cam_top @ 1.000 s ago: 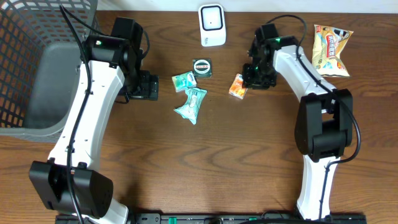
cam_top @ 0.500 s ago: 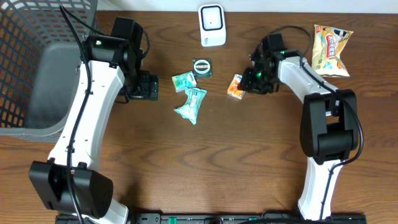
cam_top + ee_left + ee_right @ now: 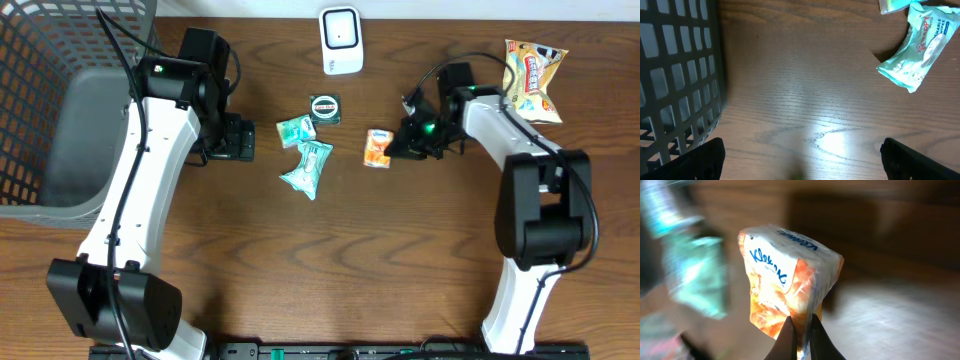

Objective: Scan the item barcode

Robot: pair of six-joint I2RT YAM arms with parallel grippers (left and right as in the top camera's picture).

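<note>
An orange and white Kleenex tissue pack (image 3: 378,148) hangs in the middle of the table, pinched by its edge in my right gripper (image 3: 402,143). The right wrist view shows the pack (image 3: 790,280) close up and tilted, with the right gripper (image 3: 801,323) shut on its lower seam. The white barcode scanner (image 3: 340,40) stands at the back centre, well apart from the pack. My left gripper (image 3: 240,138) hovers to the left, near the basket. It (image 3: 800,162) is wide open, with only bare wood between its fingers.
A dark mesh basket (image 3: 60,100) fills the left side, and its wall (image 3: 675,75) stands close to my left gripper. A teal wipes pack (image 3: 307,165), a smaller teal packet (image 3: 295,129) and a square tin (image 3: 326,107) lie mid-table. A snack bag (image 3: 535,80) lies back right.
My right gripper has closed fully on the tissue pack's edge and swung its wrist rightward, turning the pack upright. The left arm has not moved.
</note>
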